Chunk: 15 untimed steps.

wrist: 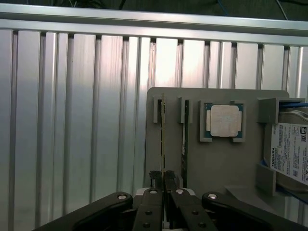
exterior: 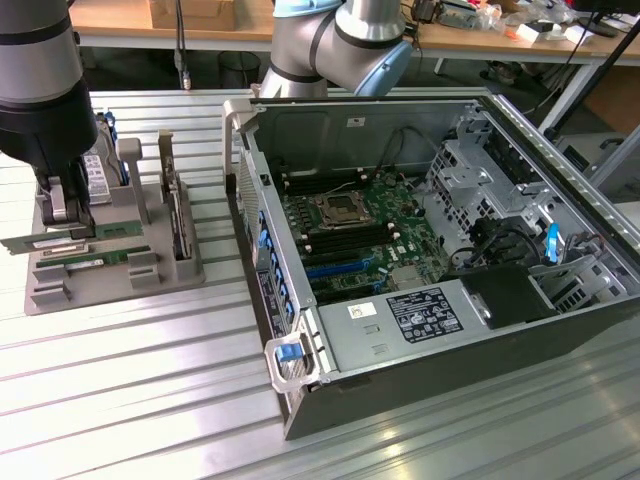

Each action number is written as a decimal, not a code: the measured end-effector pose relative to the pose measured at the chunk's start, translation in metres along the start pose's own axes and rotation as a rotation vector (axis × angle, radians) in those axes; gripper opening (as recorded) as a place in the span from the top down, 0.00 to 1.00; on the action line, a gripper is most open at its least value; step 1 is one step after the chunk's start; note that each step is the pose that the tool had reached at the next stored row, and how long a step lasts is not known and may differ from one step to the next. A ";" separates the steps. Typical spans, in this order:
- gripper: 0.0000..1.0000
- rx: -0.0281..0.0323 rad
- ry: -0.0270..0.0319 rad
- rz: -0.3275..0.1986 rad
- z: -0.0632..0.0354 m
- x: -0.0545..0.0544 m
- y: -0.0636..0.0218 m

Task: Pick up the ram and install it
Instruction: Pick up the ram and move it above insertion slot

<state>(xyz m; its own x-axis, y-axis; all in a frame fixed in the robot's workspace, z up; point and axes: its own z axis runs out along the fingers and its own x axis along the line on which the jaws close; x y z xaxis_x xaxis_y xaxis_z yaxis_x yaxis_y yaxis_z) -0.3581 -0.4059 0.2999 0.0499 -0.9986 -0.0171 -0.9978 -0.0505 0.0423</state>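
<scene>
The ram [wrist: 162, 134] is held with its thin edge down above a grey holder tray [wrist: 216, 163], which lies on the ribbed metal desk [wrist: 72, 120]. The tool [wrist: 162, 179] is closed almost fully, its two dark fingertips [wrist: 155, 178] pinching this stick near its middle from both sides. A second green stick [wrist: 185, 139] stands in a slot of the tray, lower than the first and parallel to it. Beyond that one, a square silver CPU chip [wrist: 224, 120] lies flat in its own recess, and a hard drive [wrist: 291, 149] with a white label sits at the far end of the tray. In the exterior view the tray is toward the exterior view's left, with the tool down over it. An open computer case [exterior: 400, 385] lies near it on the desk, toward the exterior view's right, its motherboard [exterior: 360, 225] exposed.
</scene>
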 end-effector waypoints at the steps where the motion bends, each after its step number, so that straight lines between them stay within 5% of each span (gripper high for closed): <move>1: 0.87 -0.0001 0.0000 0.000 -0.0006 0.000 0.0000; 15: 0.87 -0.0001 0.0000 0.000 -0.0076 0.000 0.0003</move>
<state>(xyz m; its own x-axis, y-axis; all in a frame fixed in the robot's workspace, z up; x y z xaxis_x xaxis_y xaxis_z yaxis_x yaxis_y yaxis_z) -0.3581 -0.4059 0.3075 0.0499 -0.9986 -0.0171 -0.9978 -0.0505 0.0424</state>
